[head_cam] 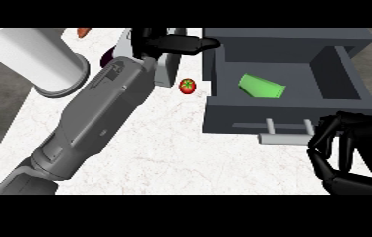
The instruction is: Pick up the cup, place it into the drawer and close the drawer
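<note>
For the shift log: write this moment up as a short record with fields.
drawer: open drawer, dark grey, handle toward the robot
drawer contents: green cup lying on its side inside
drawer handle: light grey handle, beside the right robot hand
right robot hand: right robot hand at the drawer front, fingers curled, holding nothing visible
left robot hand: left robot hand near the drawer's upper left corner; fingers unclear
counter: tomato left of the drawer; white cylinder at far left
task stage: cup in, drawer not closed
</note>
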Robot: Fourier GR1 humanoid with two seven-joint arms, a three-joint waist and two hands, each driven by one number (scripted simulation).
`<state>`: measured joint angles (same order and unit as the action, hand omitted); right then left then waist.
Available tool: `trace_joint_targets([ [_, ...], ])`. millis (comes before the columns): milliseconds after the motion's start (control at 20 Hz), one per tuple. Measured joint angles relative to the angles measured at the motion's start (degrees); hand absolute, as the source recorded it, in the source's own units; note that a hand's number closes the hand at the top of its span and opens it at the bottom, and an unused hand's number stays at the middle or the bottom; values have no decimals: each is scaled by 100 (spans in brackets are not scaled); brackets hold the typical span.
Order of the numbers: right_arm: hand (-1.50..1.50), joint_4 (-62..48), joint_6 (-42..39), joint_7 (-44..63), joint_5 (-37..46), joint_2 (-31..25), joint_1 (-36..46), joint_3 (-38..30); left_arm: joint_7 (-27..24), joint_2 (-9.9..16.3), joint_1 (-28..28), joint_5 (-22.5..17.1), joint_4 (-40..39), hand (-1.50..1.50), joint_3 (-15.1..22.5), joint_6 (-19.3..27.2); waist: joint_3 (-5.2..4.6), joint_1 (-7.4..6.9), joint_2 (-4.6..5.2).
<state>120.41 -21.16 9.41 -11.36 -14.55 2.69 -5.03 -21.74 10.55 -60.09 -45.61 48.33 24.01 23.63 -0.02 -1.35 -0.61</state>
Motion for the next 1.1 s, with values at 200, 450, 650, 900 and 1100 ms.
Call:
trace_joint_targets([
  [200, 150, 1, -72, -19, 479, -107, -91, 150, 165, 493, 885, -22, 924, -150, -23, -15, 0, -43, -2],
  [450, 150, -211, 3, -60, 1006, -53, -106, 320, 463, 1118, 1996, -71, 2238, -150, -158, -12, 0, -31, 13],
  [650, 150, -549, 17, -374, 1698, -127, 2, 531, 530, 1507, 2812, -186, 2998, -150, -354, -244, 2, -29, 31],
  [900, 150, -939, 56, -893, 3035, -474, 192, 1101, 351, 1777, 3483, -256, 3314, -150, -553, -639, 1, -50, 53],
  [1100, 150, -1570, 415, -1317, 4019, -506, 308, 1531, 296, 2028, 4057, -318, 3633, -150, -774, -926, 1, -35, 58],
])
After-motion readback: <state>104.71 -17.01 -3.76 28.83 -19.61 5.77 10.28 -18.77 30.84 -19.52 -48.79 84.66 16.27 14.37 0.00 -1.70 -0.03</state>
